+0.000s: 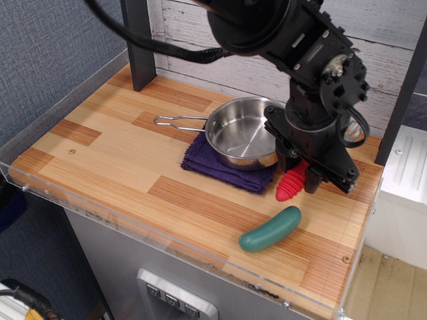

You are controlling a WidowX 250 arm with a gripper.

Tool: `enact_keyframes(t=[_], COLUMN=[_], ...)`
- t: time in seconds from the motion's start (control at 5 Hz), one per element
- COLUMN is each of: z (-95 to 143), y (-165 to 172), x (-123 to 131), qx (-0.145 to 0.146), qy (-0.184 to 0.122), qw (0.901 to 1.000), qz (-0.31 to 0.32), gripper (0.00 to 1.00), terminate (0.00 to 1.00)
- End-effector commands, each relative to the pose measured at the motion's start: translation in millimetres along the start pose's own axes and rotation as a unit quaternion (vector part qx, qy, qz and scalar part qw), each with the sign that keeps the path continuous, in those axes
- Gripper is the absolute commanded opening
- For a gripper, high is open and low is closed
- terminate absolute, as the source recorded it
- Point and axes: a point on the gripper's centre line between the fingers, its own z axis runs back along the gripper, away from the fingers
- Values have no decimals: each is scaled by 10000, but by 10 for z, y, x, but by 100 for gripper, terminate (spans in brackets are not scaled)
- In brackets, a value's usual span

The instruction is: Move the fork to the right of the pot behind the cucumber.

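The shiny steel pot [241, 141] with a thin wire handle stands on a purple cloth [223, 170] mid-table. The teal-green cucumber [270, 229] lies near the front right edge. My black gripper [301, 169] is just right of the pot and behind the cucumber, shut on the fork. The fork's ribbed red handle [291, 183] shows, pointing down and forward with its tip at or just above the wood. The tines stick out behind the gripper.
A dark post [138, 43] stands at the back left and another at the far right [402, 87]. A clear acrylic rim [160, 237] runs along the table's front and left edges. A white plank wall closes the back.
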Motion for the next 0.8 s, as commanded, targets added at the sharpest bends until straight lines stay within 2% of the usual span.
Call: enact_keyframes(t=[0.0,0.4,0.6], z=[-144,-373,-325], y=[85,-17,-13], x=[-1,-75,-91], qx=[0,-79,-139], qy=[-20,208,354], qw=[10000,9995,9992], qz=[-94,-204,-142], gripper=[0,0,100], terminate=[0,0,0])
